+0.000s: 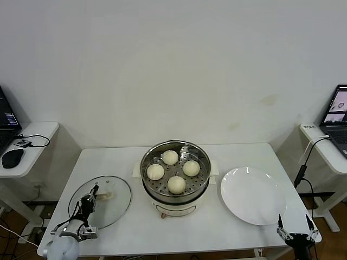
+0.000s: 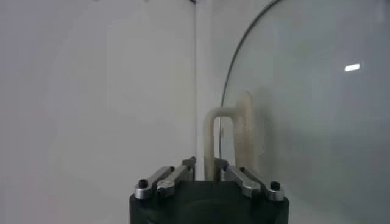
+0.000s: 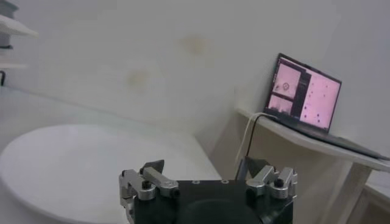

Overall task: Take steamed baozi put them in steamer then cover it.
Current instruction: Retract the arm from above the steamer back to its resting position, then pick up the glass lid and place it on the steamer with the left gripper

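Partly cropped, left gripper (image 1: pixel 93 190) jaws clamp cover (image 1: pixel 116 208) handle; right gripper (image 1: pixel 293 223) spread, empty.

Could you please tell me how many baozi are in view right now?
4, all inside the steamer: a back baozi, a left baozi, a right baozi and a front baozi. None appears hidden; the plate holds none.

a robotics lab or test room set up as a mock kitchen: a plain white rectangular tabletop (image 1: pixel 238 154) against a bare off-white wall (image 1: pixel 173 65), with small white side desks (image 1: pixel 30 132) on both sides carrying open dark laptops (image 1: pixel 339 116), a black computer mouse (image 1: pixel 12 157) and trailing black cables (image 1: pixel 303 162).
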{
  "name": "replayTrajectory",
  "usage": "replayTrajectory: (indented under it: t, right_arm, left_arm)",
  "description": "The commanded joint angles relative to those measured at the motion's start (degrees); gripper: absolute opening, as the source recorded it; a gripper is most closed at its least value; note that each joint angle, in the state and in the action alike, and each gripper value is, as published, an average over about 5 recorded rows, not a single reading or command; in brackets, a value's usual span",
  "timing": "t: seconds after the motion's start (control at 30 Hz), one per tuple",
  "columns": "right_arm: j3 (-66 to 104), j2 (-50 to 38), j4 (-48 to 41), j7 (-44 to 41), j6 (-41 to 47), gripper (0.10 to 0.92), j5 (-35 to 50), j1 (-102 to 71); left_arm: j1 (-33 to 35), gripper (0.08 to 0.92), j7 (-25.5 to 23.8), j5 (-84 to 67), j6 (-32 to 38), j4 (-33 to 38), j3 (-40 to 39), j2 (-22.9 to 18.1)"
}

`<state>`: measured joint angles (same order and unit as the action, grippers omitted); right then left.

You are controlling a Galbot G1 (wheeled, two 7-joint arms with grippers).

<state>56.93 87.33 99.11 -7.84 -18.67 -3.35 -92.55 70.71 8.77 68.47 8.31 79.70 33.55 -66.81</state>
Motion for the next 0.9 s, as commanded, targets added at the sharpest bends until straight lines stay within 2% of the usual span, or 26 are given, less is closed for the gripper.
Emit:
replayTrajectory:
  t: [0.03,0.33,0.53,0.7,0.9]
  right_arm:
    - [-0.77,0.11,0.18,0.05,-0.56,0.823,-0.36,-0.21]
    - [-1.80,0.33,0.86,0.26,-1.54,0.823,-2.17,-0.50]
    - [-2.40,0.25,1.72,0.31,-1.41,0.823,-2.41,-0.93]
    - [-3.19,0.44,2.30,0.41,-1.57,0.823,-3.14,-1.34]
    - [-4.37,0.56,2.49,0.68,-1.87,0.823,-4.40,-1.03]
  left_arm:
    - [2.83,0.150,3.26,-0.21,-0.17,7.50,1.91,0.67]
    - [9.15,0.149,-2.27,-6.39,-3.85,22.42,6.72,4.88]
    - [10.74,0.149,-6.69,-11.95,-8.31,29.11,8.82,8.17]
    - [10.36,0.149,-10.76,-15.53,-13.40,35.12,6.79,10.85]
    - [8.23,0.149,-12.77,-16.56,-17.94,41.05,0.90,12.25]
